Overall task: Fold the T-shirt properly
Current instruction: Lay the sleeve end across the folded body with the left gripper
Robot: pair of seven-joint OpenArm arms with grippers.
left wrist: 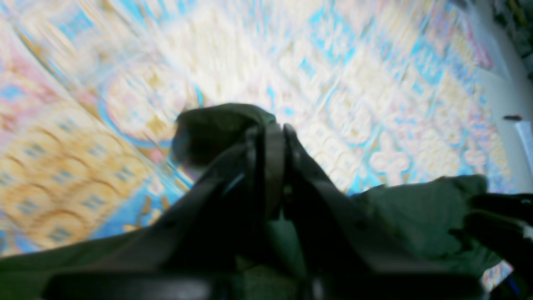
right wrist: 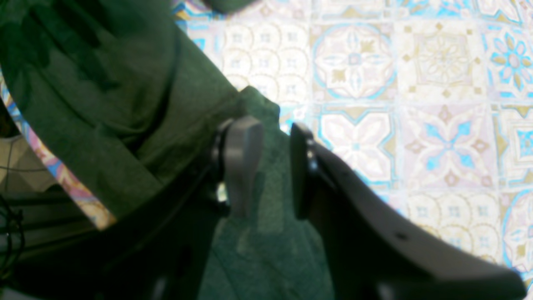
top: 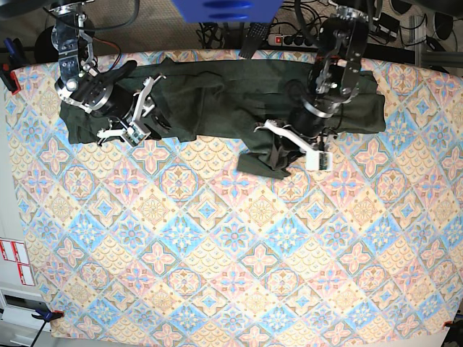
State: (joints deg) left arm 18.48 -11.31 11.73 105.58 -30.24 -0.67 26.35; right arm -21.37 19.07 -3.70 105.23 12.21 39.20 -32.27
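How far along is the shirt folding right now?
Early. The T-shirt lies in a long band across the far side of the patterned table, not yet a compact fold. In hand: the left hand is shut on a bunch of fabric, and the right hand is empty, its parted fingers above the cloth. Left to do: folding that band into a neat rectangle.

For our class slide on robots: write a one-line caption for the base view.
Two arms work a dark green T-shirt stretched along the far edge of a patterned table.
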